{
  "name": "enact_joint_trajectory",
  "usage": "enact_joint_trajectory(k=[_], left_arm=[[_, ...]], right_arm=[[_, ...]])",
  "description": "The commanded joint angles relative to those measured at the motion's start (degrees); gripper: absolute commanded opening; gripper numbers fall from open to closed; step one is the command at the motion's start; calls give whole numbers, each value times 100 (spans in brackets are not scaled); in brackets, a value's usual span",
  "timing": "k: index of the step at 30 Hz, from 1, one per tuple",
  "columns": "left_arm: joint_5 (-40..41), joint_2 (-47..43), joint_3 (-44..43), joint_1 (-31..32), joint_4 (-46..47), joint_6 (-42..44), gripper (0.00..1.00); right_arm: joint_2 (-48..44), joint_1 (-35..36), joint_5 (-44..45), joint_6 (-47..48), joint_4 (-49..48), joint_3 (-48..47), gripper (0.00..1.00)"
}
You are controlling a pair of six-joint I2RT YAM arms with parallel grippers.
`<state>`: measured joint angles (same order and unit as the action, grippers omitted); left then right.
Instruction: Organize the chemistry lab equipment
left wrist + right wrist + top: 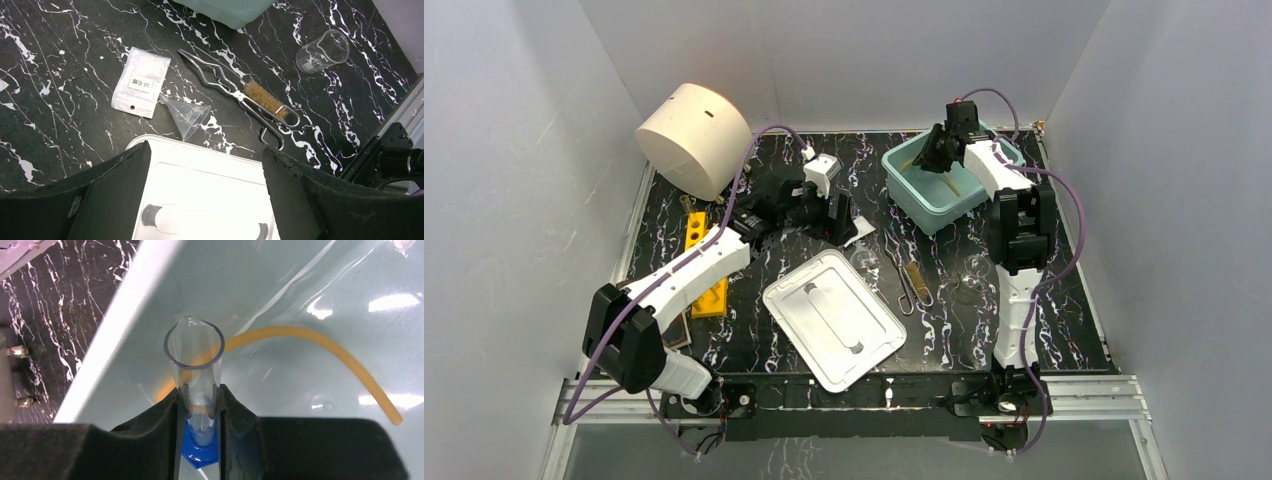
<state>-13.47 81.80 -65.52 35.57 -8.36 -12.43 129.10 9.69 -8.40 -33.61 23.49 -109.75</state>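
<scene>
Inside the bin, wrist view alone shows right hand gripping tube; left hand spread, empty.

The left arm and the right arm are each built of smooth white link shells joined by chunky black joint housings, trailed by a looping lilac cable from black base to wrist, and tipped with blocky matte-black fingers with rough, grainy edges.
</scene>
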Motion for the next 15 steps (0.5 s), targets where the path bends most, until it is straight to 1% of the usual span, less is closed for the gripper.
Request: enact_joint_trajectory(k=[1,8,15], left_arm=[[31,78,-262,-37,-30,144,81],[-5,147,-303,-33,-92,160,81],[-15,111,-267,-33,-157,160,81]], right_arm=[[-108,26,289,143,16,-472,26],[-528,-70,1545,-185,874,-371,25],[-757,-255,1545,-394,1275,-49,25]])
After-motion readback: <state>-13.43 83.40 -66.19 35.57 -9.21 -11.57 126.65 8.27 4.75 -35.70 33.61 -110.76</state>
